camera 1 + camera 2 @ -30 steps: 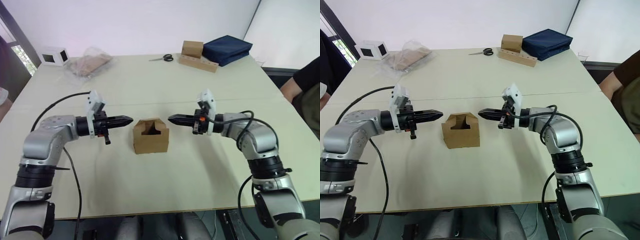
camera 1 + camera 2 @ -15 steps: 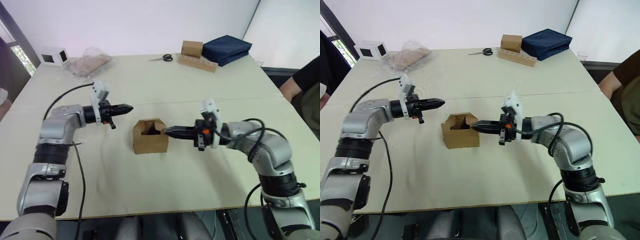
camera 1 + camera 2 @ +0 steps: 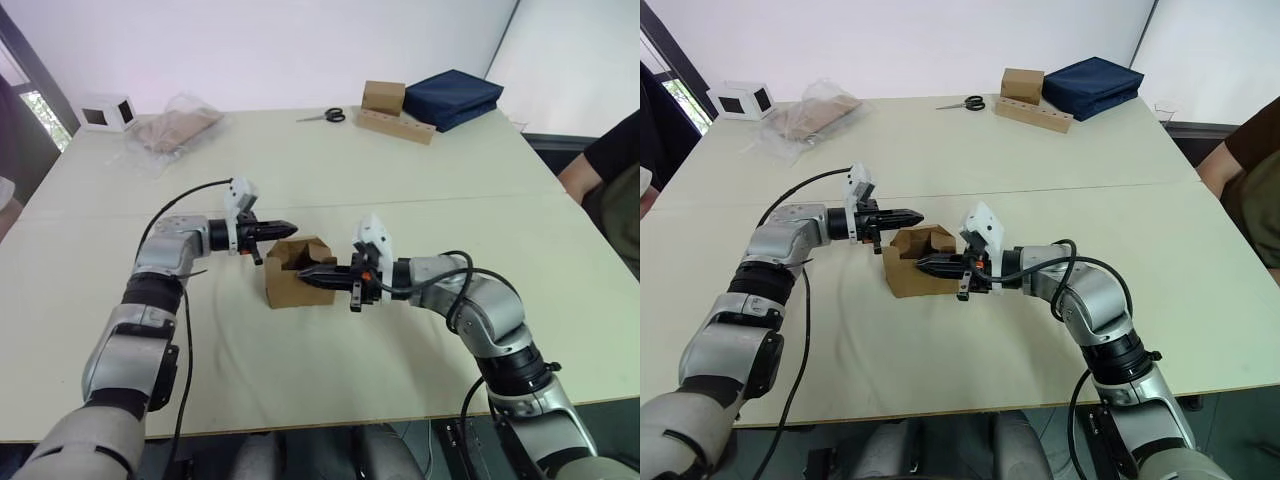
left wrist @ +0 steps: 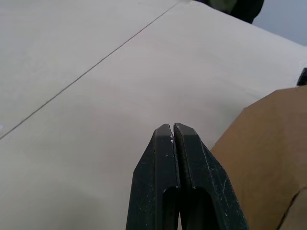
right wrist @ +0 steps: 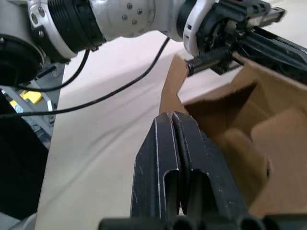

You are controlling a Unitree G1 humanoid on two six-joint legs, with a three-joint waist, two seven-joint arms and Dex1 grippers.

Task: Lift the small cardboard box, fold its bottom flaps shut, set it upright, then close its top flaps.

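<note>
Grippers, left [image 3: 289,228] and right [image 3: 305,272], were recorded with fingers pressed together, tips at the box's [image 3: 292,288] open top from opposite sides, box mid-table [image 3: 420,340] unlifted; sliding or tipping was judged likely, since nothing was pinched.

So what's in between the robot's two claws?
The small brown cardboard box with open flaps sits between the left claw and the right claw, as the left eye view shows. Both claws are shut.

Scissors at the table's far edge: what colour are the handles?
Black; the scissors show best in the right eye view.
</note>
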